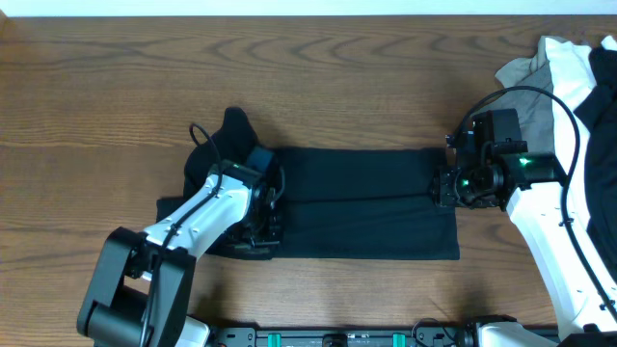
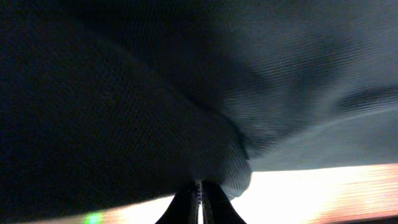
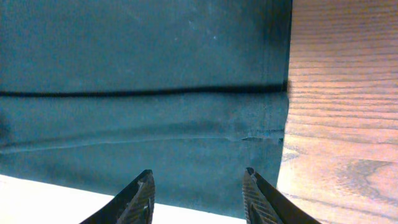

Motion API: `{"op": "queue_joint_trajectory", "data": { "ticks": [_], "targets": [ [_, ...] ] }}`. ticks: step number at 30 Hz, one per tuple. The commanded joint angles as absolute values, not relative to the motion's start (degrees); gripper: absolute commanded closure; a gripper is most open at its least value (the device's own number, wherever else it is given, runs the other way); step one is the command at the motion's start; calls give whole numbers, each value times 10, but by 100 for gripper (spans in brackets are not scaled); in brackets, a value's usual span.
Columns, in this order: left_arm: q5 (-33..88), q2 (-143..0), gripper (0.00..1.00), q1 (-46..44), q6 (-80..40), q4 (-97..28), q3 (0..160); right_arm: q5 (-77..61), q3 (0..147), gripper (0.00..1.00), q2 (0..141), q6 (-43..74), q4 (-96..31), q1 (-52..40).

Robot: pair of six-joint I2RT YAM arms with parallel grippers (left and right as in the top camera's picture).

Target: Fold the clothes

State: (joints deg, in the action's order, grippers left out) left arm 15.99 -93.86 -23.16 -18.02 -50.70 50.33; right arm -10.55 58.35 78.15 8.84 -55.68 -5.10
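Black fabric garment (image 1: 366, 198), folded strip on brown wooden table (image 1: 96, 96): likely light, limp, best pinched at end corners; left gripper (image 1: 262, 217) clamped on left end, right gripper (image 1: 445, 185) half-spread, empty, over right hem.
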Motion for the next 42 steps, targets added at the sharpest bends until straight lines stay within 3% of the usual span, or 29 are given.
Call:
{"op": "queue_joint_trajectory", "data": {
  "ticks": [1,13,14,16,42],
  "targets": [
    [130,-903,94,-230,-177,-507,541,-110,583,56,780,81,-558,-54],
    [109,-861,92,-231,-188,-483,547,-110,583,56,780,81,-557,-54],
    [109,-861,83,-231,-188,-489,547,-110,583,56,780,81,-557,-54],
    [109,-861,78,-231,-188,-500,545,-110,583,55,780,81,-557,-54],
    [74,-922,77,-231,-207,-460,509,-110,583,55,780,81,-562,-54]
  ]
}}
